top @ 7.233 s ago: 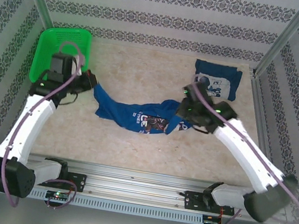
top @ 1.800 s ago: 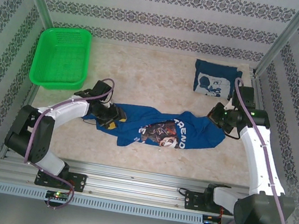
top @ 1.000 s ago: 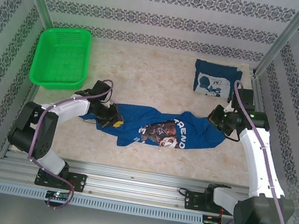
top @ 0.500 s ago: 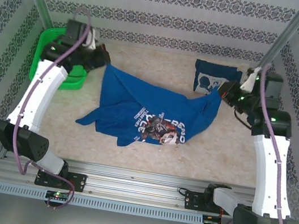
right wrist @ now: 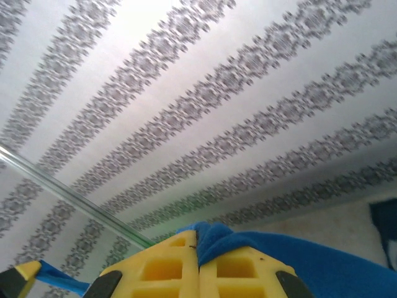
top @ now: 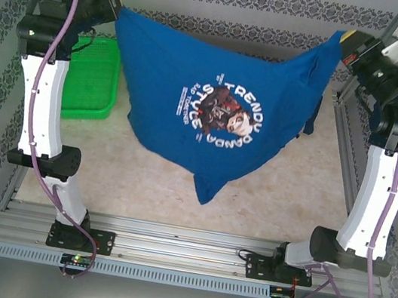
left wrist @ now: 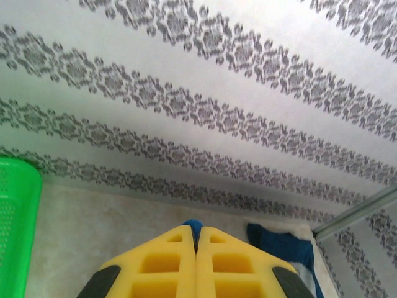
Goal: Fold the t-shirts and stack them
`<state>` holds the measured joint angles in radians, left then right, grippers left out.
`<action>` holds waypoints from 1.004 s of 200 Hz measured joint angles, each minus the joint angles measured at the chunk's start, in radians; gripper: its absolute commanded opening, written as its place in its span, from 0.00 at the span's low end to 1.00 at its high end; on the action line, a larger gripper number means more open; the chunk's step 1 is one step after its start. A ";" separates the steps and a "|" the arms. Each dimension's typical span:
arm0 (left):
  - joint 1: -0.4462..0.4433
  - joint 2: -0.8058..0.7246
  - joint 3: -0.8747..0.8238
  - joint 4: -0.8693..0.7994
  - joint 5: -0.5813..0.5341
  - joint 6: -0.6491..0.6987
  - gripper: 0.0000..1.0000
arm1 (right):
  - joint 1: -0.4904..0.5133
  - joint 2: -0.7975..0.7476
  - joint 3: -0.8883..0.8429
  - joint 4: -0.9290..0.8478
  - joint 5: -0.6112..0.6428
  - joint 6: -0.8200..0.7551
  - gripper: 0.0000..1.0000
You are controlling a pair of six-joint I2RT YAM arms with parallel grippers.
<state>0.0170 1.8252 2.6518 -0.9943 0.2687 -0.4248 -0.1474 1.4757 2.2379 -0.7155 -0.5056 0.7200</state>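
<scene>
A royal-blue t-shirt (top: 212,113) hangs spread in the air between both raised arms, its panda print and white lettering facing the top camera and its lowest tip dangling over the table. My left gripper (top: 114,6) is shut on the shirt's upper left corner; a small tuft of blue cloth (left wrist: 193,225) pokes out between the yellow fingers (left wrist: 167,261). My right gripper (top: 346,47) is shut on the upper right corner, and blue fabric (right wrist: 298,261) bunches over its pads. A second, folded t-shirt (left wrist: 285,248) lies at the back right of the table.
The green mesh basket (top: 92,78) stands at the back left, partly behind the left arm, and its edge shows as the green rim (left wrist: 15,211). Patterned walls enclose the table (top: 274,200). Metal corner posts (top: 390,36) stand close to both raised grippers.
Both arms have swung higher and further apart, lifting the shirt off the table. It now hangs stretched with the print facing up.
</scene>
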 measured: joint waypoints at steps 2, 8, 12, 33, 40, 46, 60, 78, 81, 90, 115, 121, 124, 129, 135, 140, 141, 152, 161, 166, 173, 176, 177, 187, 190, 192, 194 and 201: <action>0.002 -0.002 0.000 0.003 0.000 0.000 0.00 | -0.001 0.006 0.014 0.001 -0.002 0.005 0.00; 0.006 -0.006 0.000 0.012 0.001 0.000 0.00 | -0.003 0.017 0.048 0.003 -0.008 0.014 0.00; 0.007 -0.009 -0.001 0.016 0.003 0.000 0.00 | -0.006 0.022 0.070 0.004 -0.012 0.019 0.00; 0.011 -0.045 -0.025 0.049 0.011 0.000 0.00 | -0.008 0.014 0.117 0.010 -0.026 0.052 0.00; 0.011 -0.062 -0.040 0.056 0.011 0.000 0.00 | -0.008 0.003 0.119 0.010 -0.032 0.062 0.00; 0.011 -0.077 -0.047 0.060 0.011 0.000 0.00 | -0.008 -0.008 0.118 0.010 -0.035 0.068 0.00; 0.012 -0.101 -0.050 0.072 0.011 -0.001 0.00 | -0.008 -0.029 0.118 0.009 -0.039 0.084 0.00; 0.019 -0.120 -0.049 0.104 0.022 -0.007 0.00 | -0.008 -0.044 0.118 0.010 -0.051 0.101 0.00; 0.020 -0.120 -0.049 0.109 0.024 -0.010 0.00 | -0.008 -0.045 0.118 0.010 -0.056 0.104 0.00; 0.024 -0.119 -0.048 0.124 0.035 -0.022 0.00 | -0.007 -0.041 0.118 0.010 -0.062 0.113 0.00; 0.024 -0.078 -0.049 0.166 0.083 -0.071 0.00 | 0.017 0.015 0.136 0.010 -0.064 0.116 0.00; 0.024 -0.061 -0.049 0.178 0.097 -0.084 0.00 | 0.026 0.039 0.144 0.010 -0.064 0.116 0.00; 0.024 -0.051 -0.049 0.185 0.105 -0.092 0.00 | 0.030 0.050 0.149 0.010 -0.064 0.116 0.00; 0.024 -0.031 -0.048 0.197 0.119 -0.107 0.00 | 0.040 0.077 0.161 0.010 -0.065 0.116 0.00; 0.025 -0.003 -0.043 0.210 0.135 -0.126 0.00 | 0.048 0.112 0.178 0.009 -0.067 0.116 0.00; 0.024 0.023 -0.036 0.220 0.150 -0.141 0.00 | 0.054 0.143 0.196 0.009 -0.069 0.115 0.00; 0.025 0.027 -0.034 0.222 0.151 -0.143 0.00 | 0.055 0.149 0.200 0.008 -0.070 0.116 0.00; 0.025 0.099 0.005 0.240 0.185 -0.183 0.00 | 0.064 0.229 0.265 0.002 -0.078 0.116 0.00; 0.027 0.167 0.040 0.266 0.214 -0.224 0.00 | 0.067 0.314 0.342 -0.003 -0.089 0.119 0.00; 0.029 0.199 0.051 0.286 0.230 -0.249 0.00 | 0.069 0.357 0.384 -0.002 -0.093 0.123 0.00; 0.032 0.238 0.058 0.316 0.249 -0.285 0.00 | 0.071 0.418 0.445 -0.005 -0.101 0.134 0.00; 0.034 0.252 0.059 0.330 0.256 -0.300 0.00 | 0.071 0.445 0.473 -0.006 -0.103 0.141 0.00; 0.035 0.258 0.059 0.335 0.258 -0.307 0.00 | 0.071 0.456 0.486 -0.006 -0.106 0.143 0.00; 0.043 0.303 0.060 0.378 0.278 -0.361 0.00 | 0.071 0.538 0.563 0.005 -0.117 0.168 0.00; 0.045 0.314 0.060 0.392 0.282 -0.375 0.00 | 0.071 0.558 0.584 0.008 -0.119 0.175 0.00; 0.046 0.322 0.060 0.401 0.283 -0.385 0.00 | 0.071 0.572 0.596 0.012 -0.121 0.180 0.00; 0.049 0.330 0.060 0.409 0.286 -0.397 0.00 | 0.070 0.587 0.607 0.017 -0.122 0.189 0.00; 0.056 0.352 0.060 0.438 0.291 -0.432 0.00 | 0.065 0.627 0.634 0.034 -0.131 0.214 0.00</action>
<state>0.0734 2.1777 2.7113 -0.5560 0.5594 -0.8570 -0.0826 2.1025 2.8723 -0.6815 -0.6365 0.9344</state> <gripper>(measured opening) 0.050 0.065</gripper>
